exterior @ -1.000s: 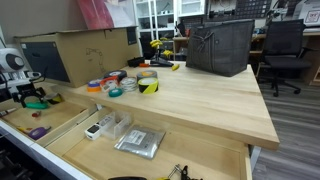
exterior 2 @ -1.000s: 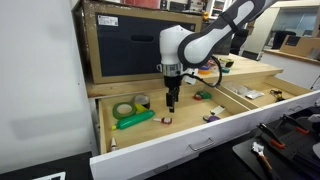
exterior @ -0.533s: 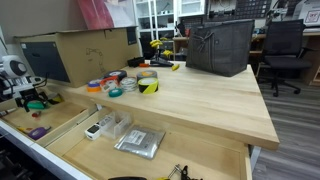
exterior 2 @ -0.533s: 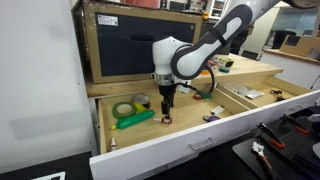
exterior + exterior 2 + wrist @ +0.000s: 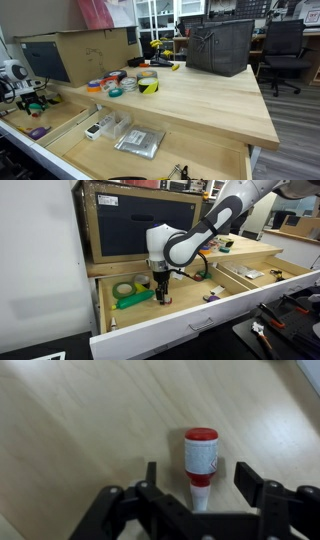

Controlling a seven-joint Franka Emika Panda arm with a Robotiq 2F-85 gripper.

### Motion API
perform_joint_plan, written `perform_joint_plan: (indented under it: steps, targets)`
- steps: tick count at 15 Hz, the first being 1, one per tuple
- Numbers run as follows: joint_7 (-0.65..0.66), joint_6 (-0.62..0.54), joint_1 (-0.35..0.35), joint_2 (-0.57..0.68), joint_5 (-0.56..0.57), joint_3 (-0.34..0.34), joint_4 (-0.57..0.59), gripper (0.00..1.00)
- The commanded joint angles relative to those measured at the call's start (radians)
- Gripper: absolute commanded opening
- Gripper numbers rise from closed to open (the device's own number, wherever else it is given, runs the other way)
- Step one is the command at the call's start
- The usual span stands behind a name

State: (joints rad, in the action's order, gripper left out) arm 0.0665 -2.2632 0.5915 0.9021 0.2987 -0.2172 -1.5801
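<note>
My gripper is open, hanging low over the wooden floor of an open drawer. A small white bottle with a red band and red end lies flat between the jaws, its white nozzle pointing toward the gripper body. The fingers stand on either side of it without touching. In an exterior view the gripper hangs just right of a green tool and a roll of green tape. It also shows at the left edge of an exterior view.
The drawer's far part holds small dark and red items. A second open drawer lies to the right. The bench top carries tape rolls, a cardboard box and a dark bag.
The arm has shifted toward the green tool and tape end of the drawer and come lower, bringing the open jaws around the small bottle.
</note>
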Motion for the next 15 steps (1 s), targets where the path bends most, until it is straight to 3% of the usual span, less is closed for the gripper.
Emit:
perform_joint_plan:
  steps: [1,4,7,11,15]
  targets:
    - [-0.022,0.045,0.017,0.034,-0.019,0.003,0.065,0.5]
    - [-0.025,0.074,0.019,0.046,-0.026,0.003,0.087,0.27]
    - [-0.035,0.21,-0.003,0.008,-0.068,-0.011,0.085,0.06]
    - [-0.078,0.381,-0.046,-0.052,-0.085,-0.005,0.075,0.07]
    - [-0.13,0.462,-0.102,-0.143,-0.051,-0.002,0.012,0.07]
